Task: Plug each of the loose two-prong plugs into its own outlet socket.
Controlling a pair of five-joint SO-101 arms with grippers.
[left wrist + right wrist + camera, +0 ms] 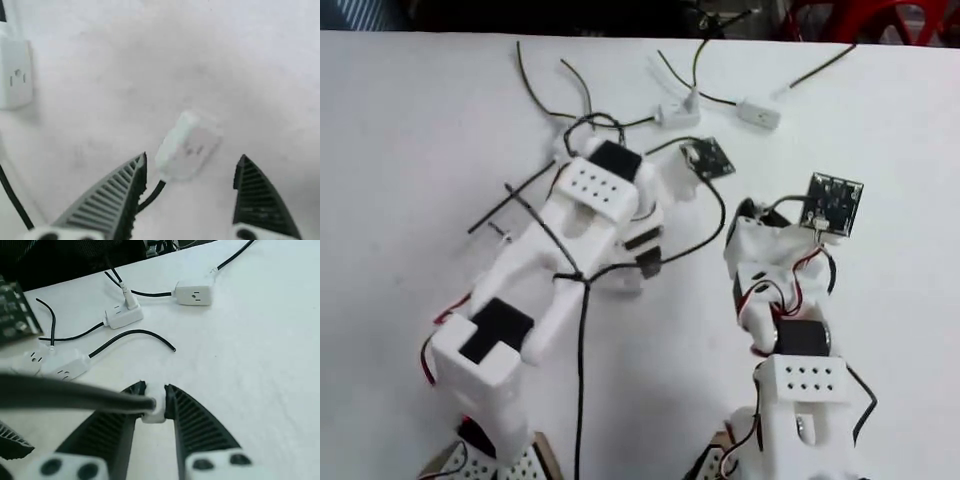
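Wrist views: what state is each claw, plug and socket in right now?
left claw: open, either side of a white corded block.
white corded block: lying loose on the table, not gripped.
edge socket: empty.
right claw: shut on a white plug.
white plug: gripped, not plugged in.
far socket: has a plug in it.
middle socket: seems to have a plug in it.

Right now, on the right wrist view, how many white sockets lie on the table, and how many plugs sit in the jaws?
White sockets: 4
Held plugs: 1
Total: 5
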